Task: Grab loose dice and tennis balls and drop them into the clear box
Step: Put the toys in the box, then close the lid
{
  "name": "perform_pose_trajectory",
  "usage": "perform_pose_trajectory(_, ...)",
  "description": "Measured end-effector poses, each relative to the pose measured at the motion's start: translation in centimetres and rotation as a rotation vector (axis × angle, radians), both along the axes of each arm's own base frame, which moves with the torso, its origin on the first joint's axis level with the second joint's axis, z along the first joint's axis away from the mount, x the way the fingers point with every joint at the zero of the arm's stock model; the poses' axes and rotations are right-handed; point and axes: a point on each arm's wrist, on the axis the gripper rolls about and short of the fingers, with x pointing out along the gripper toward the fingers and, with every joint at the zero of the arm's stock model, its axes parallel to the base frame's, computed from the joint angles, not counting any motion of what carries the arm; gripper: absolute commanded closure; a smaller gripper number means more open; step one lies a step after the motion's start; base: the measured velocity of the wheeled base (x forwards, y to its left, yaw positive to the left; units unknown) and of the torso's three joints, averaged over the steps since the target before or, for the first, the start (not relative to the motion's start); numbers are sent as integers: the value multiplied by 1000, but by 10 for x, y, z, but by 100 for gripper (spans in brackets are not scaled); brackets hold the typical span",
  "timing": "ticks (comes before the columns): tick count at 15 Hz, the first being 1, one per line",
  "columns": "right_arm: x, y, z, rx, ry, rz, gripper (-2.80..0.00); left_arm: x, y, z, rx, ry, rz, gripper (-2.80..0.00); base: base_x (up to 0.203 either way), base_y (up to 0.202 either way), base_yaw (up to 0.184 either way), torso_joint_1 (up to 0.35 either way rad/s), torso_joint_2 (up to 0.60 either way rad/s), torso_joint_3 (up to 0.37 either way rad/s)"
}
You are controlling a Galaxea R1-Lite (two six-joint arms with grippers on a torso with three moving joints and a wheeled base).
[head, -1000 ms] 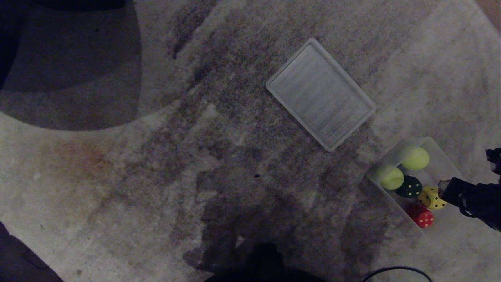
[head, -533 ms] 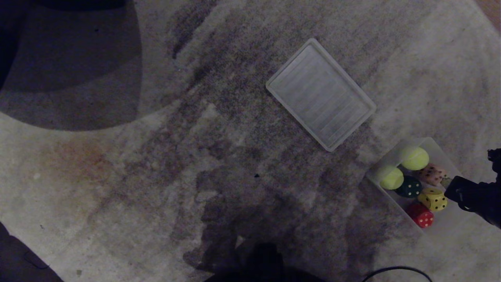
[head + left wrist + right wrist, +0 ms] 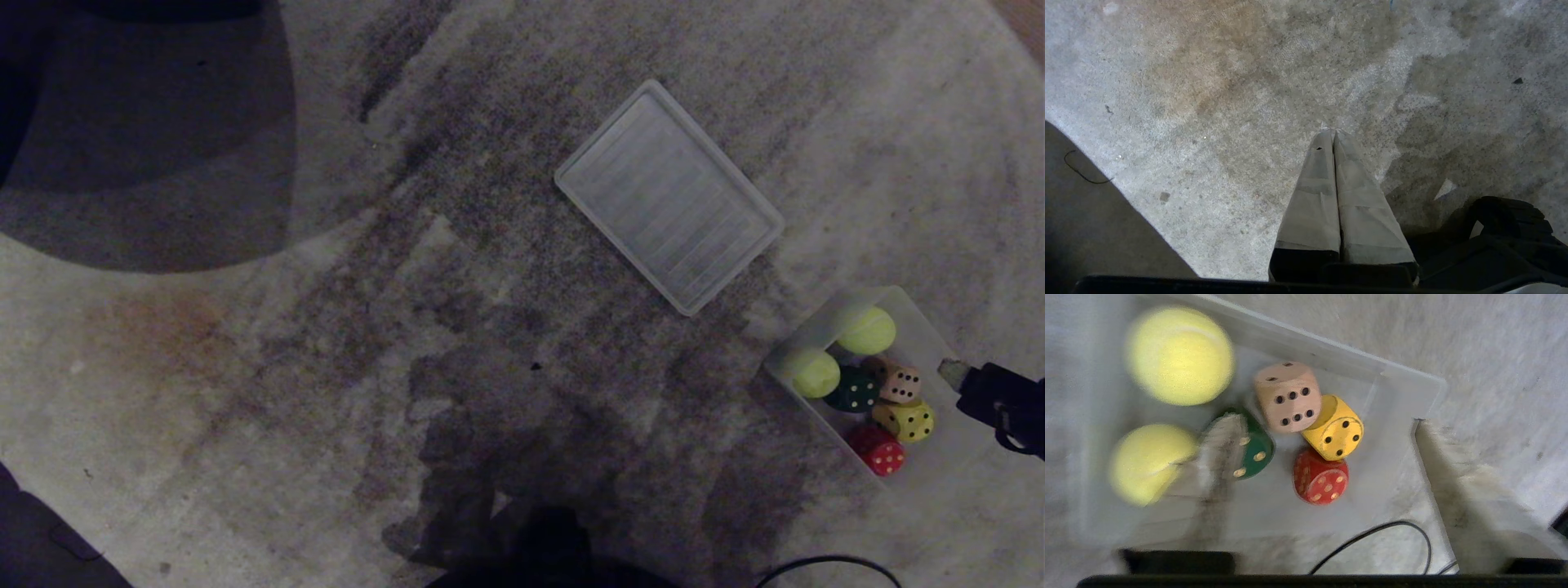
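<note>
Hovering with its two taped fingers spread wide and empty, the right gripper [image 3: 1327, 424] hangs above the shallow translucent plastic clear box [image 3: 1331, 359] on the mottled grey carpet [image 3: 326, 327]. Between and below the parted jaws lie the beige wooden die with black pips [image 3: 1288, 396], the yellow die [image 3: 1336, 430] touching it, and the red die [image 3: 1321, 479] just beside. The dark green die [image 3: 1255, 451] sits partly behind one finger, with two fuzzy yellow-green tennis balls [image 3: 1180, 355] beyond that finger's outer side. All six pieces rest inside the box. A flat ribbed translucent lid [image 3: 669, 196] lies apart on the carpet. The left gripper [image 3: 1334, 132] hangs over bare carpet, jaws pressed together.
</note>
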Motion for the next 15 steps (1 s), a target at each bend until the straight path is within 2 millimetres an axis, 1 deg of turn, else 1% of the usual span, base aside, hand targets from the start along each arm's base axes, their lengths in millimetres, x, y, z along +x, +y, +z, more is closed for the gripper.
perform_pose_trajectory(2,-25,7,9,-17,-1,41,0,0,0,0,0,0,0,0,0,0,0,0,0,0)
perform_pose_trajectory(3,-40,13,12,-25,4,72,0,0,0,0,0,0,0,0,0,0,0,0,0,0)
perform_pose_trajectory(5,-77,26,8,-52,39,160,0,0,0,0,0,0,0,0,0,0,0,0,0,0)
perform_pose_trajectory(8,-133,40,-14,-138,89,283,0,0,0,0,0,0,0,0,0,0,0,0,0,0)
perform_pose_trajectory(10,-162,45,-29,-173,95,361,0,0,0,0,0,0,0,0,0,0,0,0,0,0)
perform_pose_trajectory(12,-183,48,-43,-179,83,460,0,0,0,0,0,0,0,0,0,0,0,0,0,0)
perform_pose_trajectory(15,-204,50,-54,-204,-25,539,0,0,0,0,0,0,0,0,0,0,0,0,0,0)
